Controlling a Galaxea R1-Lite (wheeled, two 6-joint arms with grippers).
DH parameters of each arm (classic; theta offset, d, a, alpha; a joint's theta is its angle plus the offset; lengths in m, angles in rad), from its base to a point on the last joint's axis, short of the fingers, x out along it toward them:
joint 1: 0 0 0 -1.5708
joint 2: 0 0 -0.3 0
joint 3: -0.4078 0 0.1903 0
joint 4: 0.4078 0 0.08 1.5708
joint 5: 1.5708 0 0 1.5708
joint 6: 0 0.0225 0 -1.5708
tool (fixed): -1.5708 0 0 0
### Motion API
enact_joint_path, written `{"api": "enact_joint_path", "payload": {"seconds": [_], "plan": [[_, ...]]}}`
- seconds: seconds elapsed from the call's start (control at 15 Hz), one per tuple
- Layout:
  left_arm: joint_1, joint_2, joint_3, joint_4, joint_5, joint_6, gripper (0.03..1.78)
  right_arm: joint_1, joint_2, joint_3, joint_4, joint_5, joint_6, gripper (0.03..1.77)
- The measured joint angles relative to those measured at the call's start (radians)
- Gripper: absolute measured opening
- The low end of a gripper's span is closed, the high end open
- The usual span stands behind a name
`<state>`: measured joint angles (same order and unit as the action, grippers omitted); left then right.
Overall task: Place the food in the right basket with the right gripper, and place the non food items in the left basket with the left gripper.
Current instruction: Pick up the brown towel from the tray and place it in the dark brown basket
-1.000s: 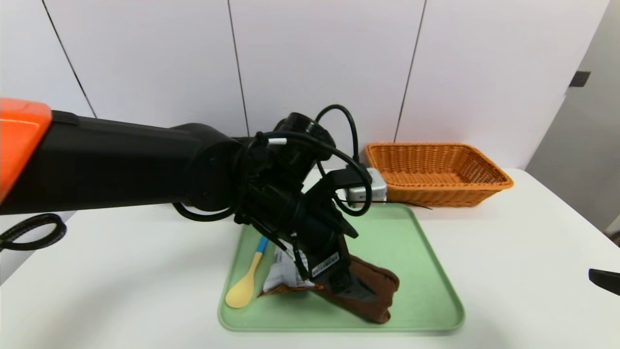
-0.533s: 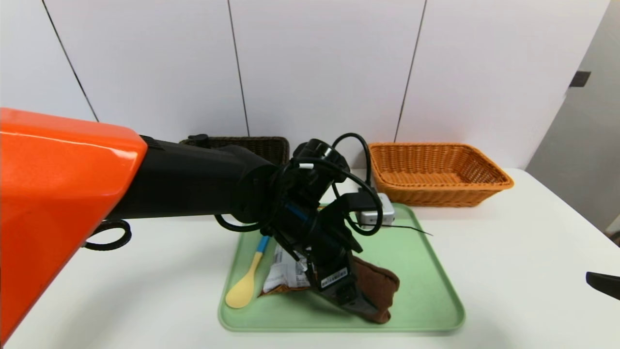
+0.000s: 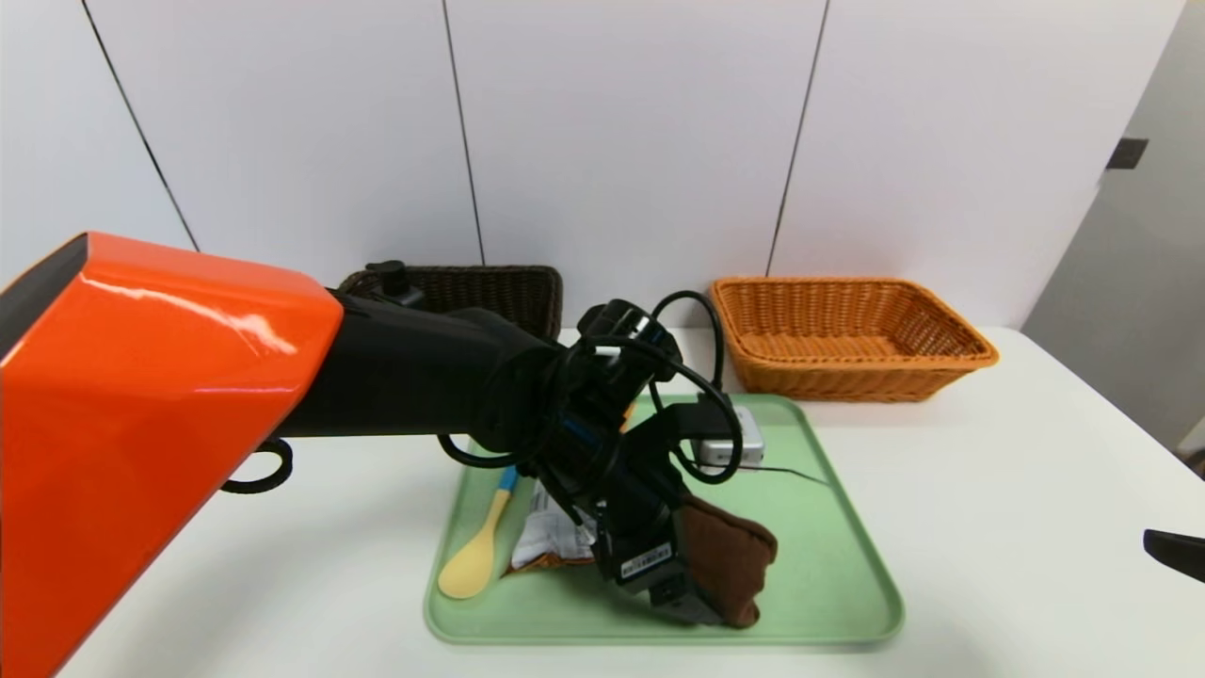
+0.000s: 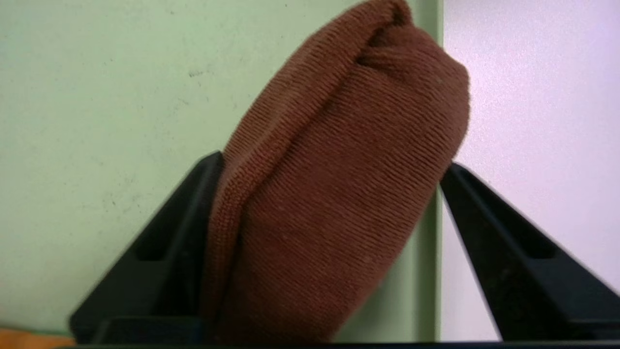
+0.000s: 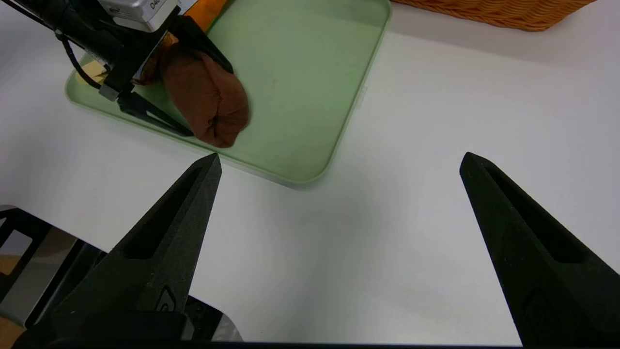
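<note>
The folded, ribbed brown cloth (image 3: 730, 556) is found lying on the light green rectangular tray (image 3: 847, 574), near its near edge and somewhat right of its middle, running at a slant. It is judged light, soft and unbreakable, with a dry, grippy knit; sagging and unfolding are to be expected once it is lifted. A hold across the narrow width at mid-length, low on the sides, is advised, so that all layers are pinched together.

The black left gripper (image 4: 333, 162) is lowered at the cloth, its jaws spread wide, one to each side; no firm squeeze is seen. Closing on the cloth is judged to be the step in hand.

Just left of the cloth, partly hidden by the arm, is noted the crinkled orange-and-white snack packet (image 3: 555, 532). It should be kept out of the bite, its film being judged slippery and its contents perhaps crushable. Farther left lies the pale yellow spoon with a blue handle (image 3: 469, 568), judged light and stiff, best taken by the handle.

At the far left stands the dark brown woven basket (image 3: 508, 292); at the far right, the orange-tan wicker basket (image 3: 847, 377). The black right gripper (image 5: 341, 155) is idle at the near right, wide open above the white table (image 3: 988, 518).
</note>
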<state>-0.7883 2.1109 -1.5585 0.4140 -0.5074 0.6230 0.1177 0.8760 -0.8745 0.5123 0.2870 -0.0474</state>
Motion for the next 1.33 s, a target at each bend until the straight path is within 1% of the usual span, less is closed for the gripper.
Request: {"api": "enact_joint_path", "payload": {"seconds": [0.07, 0.2, 0.27, 0.4, 0.47, 0.53, 0.73, 0.93, 1.0, 1.07, 1.2, 1.27, 1.33], "plan": [[0.0, 0.004, 0.0, -0.002, 0.001, 0.0, 1.3, 0.0, -0.003, 0.0, 0.0, 0.001, 0.0, 1.7], [0.0, 0.007, -0.001, -0.002, 0.002, 0.0, 1.04, 0.0, -0.007, 0.0, -0.001, 0.003, 0.0, 1.7], [0.0, 0.006, -0.002, -0.001, 0.003, 0.0, 0.93, 0.0, -0.008, 0.0, -0.001, 0.003, -0.001, 1.7], [0.002, 0.003, -0.005, -0.001, 0.004, -0.002, 0.77, 0.0, -0.01, -0.001, -0.001, 0.002, -0.001, 1.7], [0.005, -0.005, -0.009, 0.0, 0.003, -0.005, 0.56, 0.0, -0.011, -0.001, -0.001, 0.001, 0.0, 1.7], [0.009, -0.015, -0.019, 0.0, 0.003, -0.011, 0.49, 0.0, -0.011, -0.001, -0.001, 0.001, 0.0, 1.7], [0.029, -0.058, -0.069, -0.009, -0.001, -0.038, 0.49, 0.0, -0.013, 0.0, -0.001, 0.001, 0.0, 1.7], [0.037, -0.118, -0.093, -0.1, -0.001, -0.144, 0.49, 0.0, -0.013, -0.001, -0.001, 0.0, 0.0, 1.7], [0.04, -0.134, -0.101, -0.134, 0.012, -0.181, 0.49, 0.0, -0.013, -0.001, -0.001, -0.001, 0.0, 1.7], [0.046, -0.152, -0.108, -0.174, 0.051, -0.211, 0.49, 0.0, -0.013, -0.002, -0.001, 0.0, 0.0, 1.7], [0.071, -0.186, -0.117, -0.229, 0.169, -0.252, 0.49, 0.0, -0.013, -0.003, -0.001, -0.001, 0.0, 1.7], [0.097, -0.198, -0.126, -0.246, 0.213, -0.266, 0.49, 0.0, -0.013, -0.003, -0.001, 0.002, 0.0, 1.7], [0.134, -0.207, -0.135, -0.256, 0.231, -0.275, 0.49, 0.0, -0.013, -0.003, -0.001, 0.004, 0.0, 1.7]]}}
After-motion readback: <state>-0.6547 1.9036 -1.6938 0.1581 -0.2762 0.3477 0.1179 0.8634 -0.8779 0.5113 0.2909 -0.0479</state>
